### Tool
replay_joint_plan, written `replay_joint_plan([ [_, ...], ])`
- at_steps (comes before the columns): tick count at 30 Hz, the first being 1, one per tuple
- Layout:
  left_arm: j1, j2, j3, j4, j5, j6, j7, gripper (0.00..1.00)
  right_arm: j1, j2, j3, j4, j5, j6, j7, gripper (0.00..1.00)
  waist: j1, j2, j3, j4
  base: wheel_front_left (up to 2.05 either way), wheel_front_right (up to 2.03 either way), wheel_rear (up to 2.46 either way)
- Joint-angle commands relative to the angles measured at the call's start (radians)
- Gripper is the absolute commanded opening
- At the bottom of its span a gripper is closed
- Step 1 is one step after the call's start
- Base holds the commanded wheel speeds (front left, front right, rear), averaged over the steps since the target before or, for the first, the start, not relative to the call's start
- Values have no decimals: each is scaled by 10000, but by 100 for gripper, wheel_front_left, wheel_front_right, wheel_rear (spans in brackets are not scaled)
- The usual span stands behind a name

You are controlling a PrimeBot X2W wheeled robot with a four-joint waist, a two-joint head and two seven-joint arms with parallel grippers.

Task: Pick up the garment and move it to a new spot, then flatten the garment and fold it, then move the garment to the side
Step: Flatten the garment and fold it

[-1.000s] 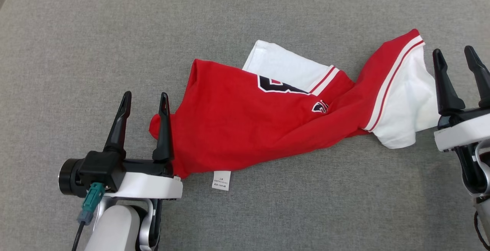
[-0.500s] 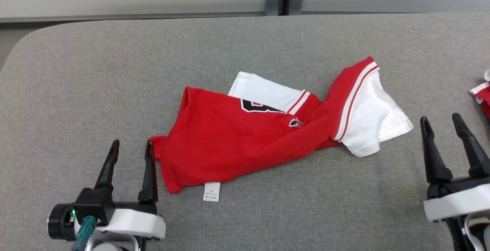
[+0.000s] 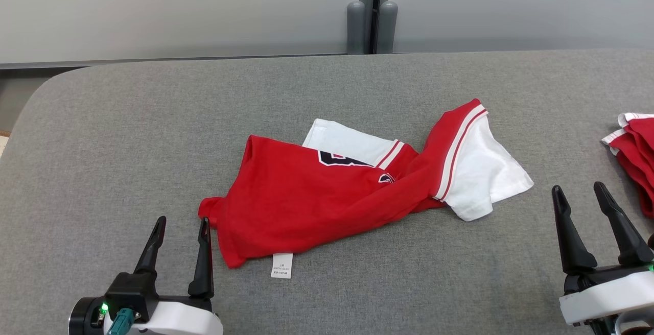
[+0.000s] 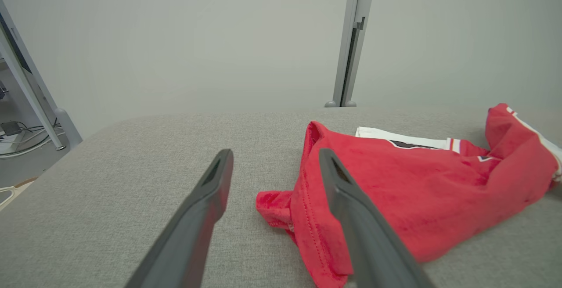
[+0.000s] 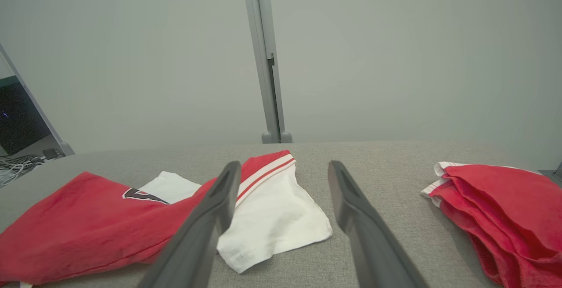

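Folded red clothes pile (image 3: 635, 147) on grey table (image 3: 117, 120), right edge

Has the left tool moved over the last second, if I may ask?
Yes; judged against the jersey, the left tool has drawn back toward the robot.

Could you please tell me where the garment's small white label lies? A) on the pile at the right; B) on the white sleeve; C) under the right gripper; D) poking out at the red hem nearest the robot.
D: the label sticks out from the red near edge of the garment.
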Motion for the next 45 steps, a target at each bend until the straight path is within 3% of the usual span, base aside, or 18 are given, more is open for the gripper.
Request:
replay_joint_plan([
  [1, 59, 39, -20, -34, -56, 24, -12, 100, 89, 2, -39, -83, -84, 0, 53, 100, 0, 0, -17, 16, 0, 0, 0],
  [10, -86, -81, -355, 144, -235, -217, 276, 100, 132, 60, -81, -223, -105, 0, 239, 100, 0, 0, 2, 95, 0, 0, 0],
  [17, 83, -367, -896, 1154, -768, -715, 1026, 100, 63, 108, -36, -246, -7, 0, 311, 100, 0, 0, 310, 47, 0, 0, 0],
  [23, -337, -540, -1034, 2047, -1080, -854, 890, 100, -21, 150, -53, -196, 70, 0, 300, 100, 0, 0, 554, -38, 0, 0, 0],
  [24, -394, -559, -1026, 2141, -1085, -841, 817, 79, -16, 144, -63, -167, 86, 0, 309, 100, 0, 0, 587, -57, 0, 0, 0],
  [25, -394, -559, -1026, 2141, -1085, -841, 817, 79, -16, 144, -63, -167, 86, 0, 309, 100, 0, 0, 587, -57, 0, 0, 0],
  [26, -450, -566, -1023, 2250, -1106, -847, 749, 35, -6, 128, -83, -131, 89, 0, 309, 100, 0, 0, 610, -71, 0, 0, 0],
  [27, -505, -555, -987, 2335, -1108, -820, 659, 0, 8, 112, -104, -98, 101, 0, 308, 100, 0, 0, 636, -85, 0, 0, 0],
  [39, -1240, -481, -982, 2728, -1016, -812, 216, 0, -696, -302, -494, 1293, 363, 0, 5, 100, 0, 0, 1477, -31, 0, 0, 0],
  [45, -1838, -570, -1113, 2599, -928, -772, 96, 0, -2154, -778, 92, 2736, 659, 0, -152, 100, 0, 0, 2396, 234, 0, 0, 0],
])
